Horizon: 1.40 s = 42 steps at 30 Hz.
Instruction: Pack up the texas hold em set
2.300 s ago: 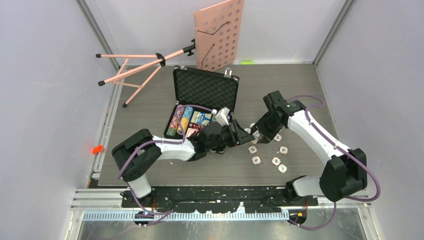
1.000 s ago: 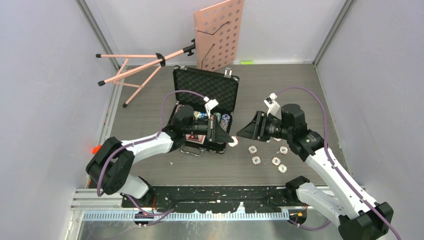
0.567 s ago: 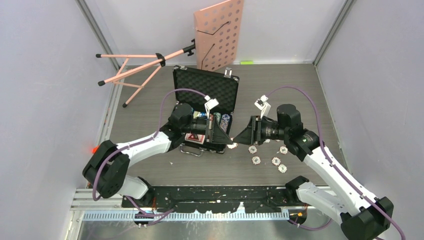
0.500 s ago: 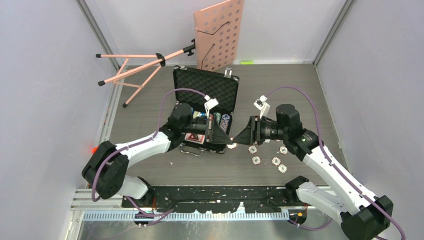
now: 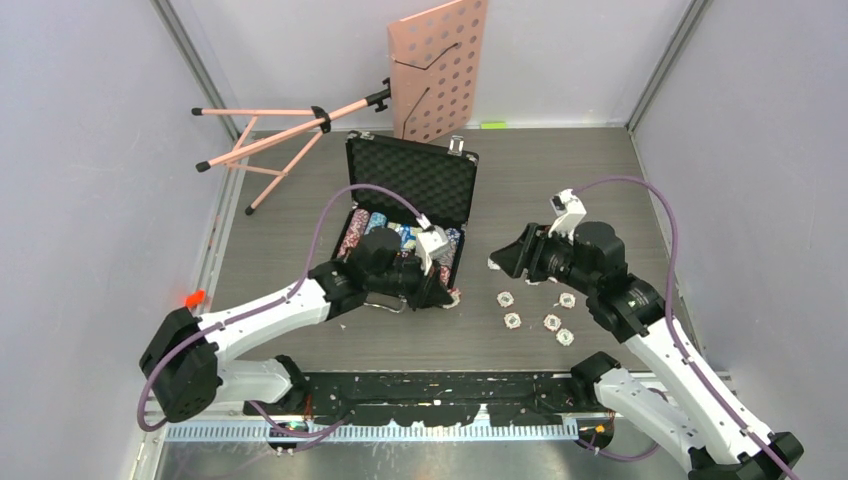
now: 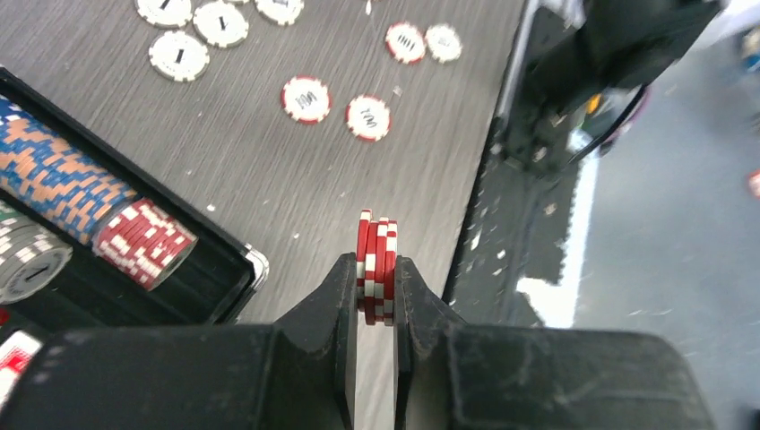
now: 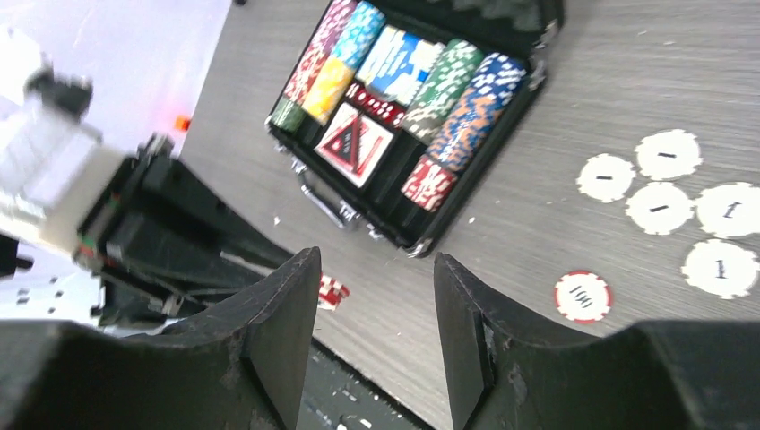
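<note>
Nearest the bases, the left end effector (image 6: 375,270) is clenched on a small stack of red chips (image 6: 376,235), held on edge between its jaws. It hangs over the worktop (image 5: 600,180) just off the near right corner of the case (image 5: 412,182), not yet above any slot.

The right end effector (image 7: 375,267) stands released, with nothing between its jaws. It is raised to the right of the case, and the loose chips lie near it on the worktop.

Loose chips remain. In the right wrist view I count five white chips (image 7: 659,208) lying flat in a cluster and one red chip marked 100 (image 7: 582,296) near them. The left wrist view shows more red 100 chips (image 6: 306,98). All lie apart from the case.

The case lies open, its foam-lined lid upright at the far side. Its slots hold rows of chips on edge. The blue and orange row (image 7: 470,107) ends in a short red section (image 7: 430,184) with free slot beyond it. A red card deck (image 7: 357,143) and the red dice (image 7: 376,103) are seated.

Judgement: the greater part is packed. Outstanding are the held stack, the loose chips, and closing the lid.

Beyond the case lies the pink music stand (image 5: 440,70), not part of the set.
</note>
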Tool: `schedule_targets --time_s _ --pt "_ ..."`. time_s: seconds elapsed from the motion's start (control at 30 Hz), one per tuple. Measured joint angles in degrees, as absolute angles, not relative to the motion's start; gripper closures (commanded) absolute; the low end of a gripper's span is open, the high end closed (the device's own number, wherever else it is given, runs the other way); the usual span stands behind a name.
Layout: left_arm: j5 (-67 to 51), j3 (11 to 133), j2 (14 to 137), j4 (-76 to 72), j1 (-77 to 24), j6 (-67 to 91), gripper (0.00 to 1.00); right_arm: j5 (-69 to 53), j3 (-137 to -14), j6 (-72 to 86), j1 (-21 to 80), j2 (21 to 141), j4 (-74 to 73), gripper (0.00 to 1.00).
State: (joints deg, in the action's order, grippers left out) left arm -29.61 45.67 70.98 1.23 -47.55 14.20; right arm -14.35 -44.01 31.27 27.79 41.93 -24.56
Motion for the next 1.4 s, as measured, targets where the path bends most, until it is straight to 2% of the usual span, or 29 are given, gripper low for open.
schedule_targets --time_s 0.23,0.4,0.7,0.97,1.4 --pt "-22.70 38.87 66.76 5.08 -50.26 -3.86 1.00 -8.86 -42.44 30.35 27.77 40.51 -24.75 0.44" --pt "-20.86 39.75 66.89 9.23 -50.26 -13.41 1.00 -9.41 -39.79 30.39 27.77 40.95 -24.38 0.45" --pt "-20.53 51.53 81.12 19.88 -50.22 -28.80 1.00 -12.03 -34.83 32.16 27.79 37.85 -23.07 0.45" --pt "-20.18 56.58 87.53 23.44 -49.69 -35.03 1.00 -13.39 -33.87 33.10 27.79 35.44 -22.79 0.45" --pt "-20.86 59.02 90.87 22.83 -48.40 -36.99 1.00 -13.13 -32.01 33.17 27.79 34.04 -22.83 0.45"
